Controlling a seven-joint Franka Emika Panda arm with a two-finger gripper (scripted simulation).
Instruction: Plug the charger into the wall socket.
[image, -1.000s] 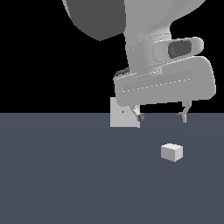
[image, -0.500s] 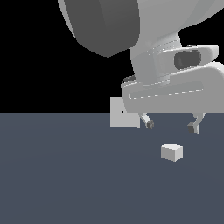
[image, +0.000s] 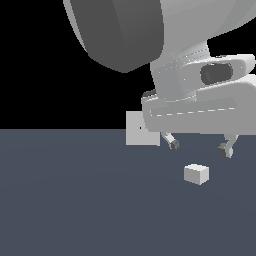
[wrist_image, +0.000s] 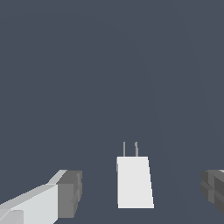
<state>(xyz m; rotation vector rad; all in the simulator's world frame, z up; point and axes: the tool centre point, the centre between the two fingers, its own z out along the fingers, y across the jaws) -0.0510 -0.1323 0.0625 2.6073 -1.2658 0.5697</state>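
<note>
The charger (image: 196, 173) is a small white block lying on the dark floor; the wrist view shows the charger (wrist_image: 134, 181) with two thin prongs sticking out of one end. My gripper (image: 199, 147) hangs open just above it, fingers spread wider than the block and apart from it. In the wrist view the gripper (wrist_image: 142, 199) has one finger on either side of the block, nothing held. The wall socket (image: 138, 129) is a light-grey upright panel behind, on the exterior view's left of the gripper, partly covered by the hand.
The large grey arm body (image: 130, 30) fills the upper part of the exterior view. The dark floor (image: 75, 200) spreads around the block.
The arm has swung toward the exterior view's right and come lower, so the open fingers now straddle the space above the charger. The charger and the socket have stayed put.
</note>
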